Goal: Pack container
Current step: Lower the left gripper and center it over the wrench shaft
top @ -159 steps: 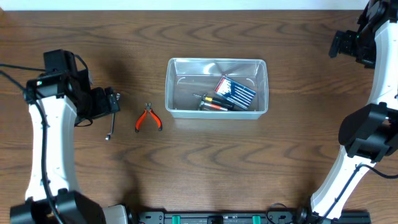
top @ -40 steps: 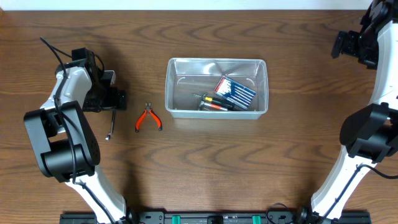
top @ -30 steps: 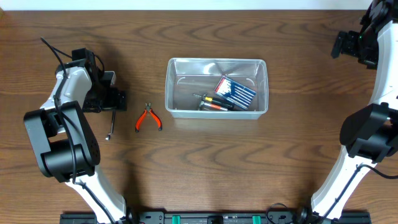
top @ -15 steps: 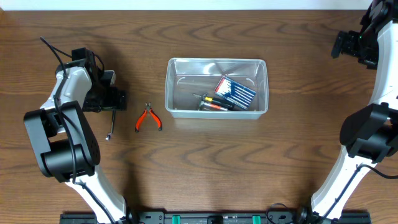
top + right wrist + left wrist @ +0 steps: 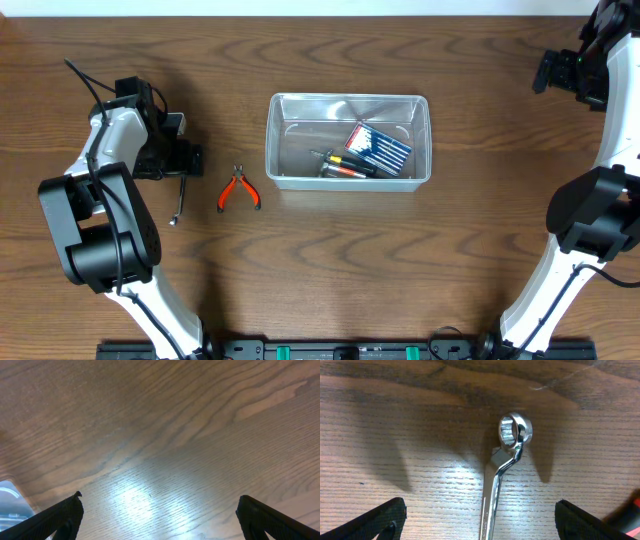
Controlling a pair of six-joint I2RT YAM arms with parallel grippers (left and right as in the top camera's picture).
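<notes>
The left gripper (image 5: pixel 480 512), fingers spread wide, straddles a wrench (image 5: pixel 512 435) lying on the brown wooden table (image 5: pixel 330 270). Just beyond lie orange-handled pliers (image 5: pixel 239 190). Then comes the container (image 5: pixel 347 98) at mid-table, well apart from both grippers. It is clear plastic and holds a blue box (image 5: pixel 378 147) and tools (image 5: pixel 338 165). Farther off, the right gripper (image 5: pixel 160 510) hangs with its fingers spread.

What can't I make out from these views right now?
Wrench: other end cut off by the left wrist view's bottom edge; overhead, it is too small to make out clearly.
Tools in the container: too small and overlapping overhead to identify.
Pliers: only a blurred red sliver at the left wrist view's right edge.
</notes>
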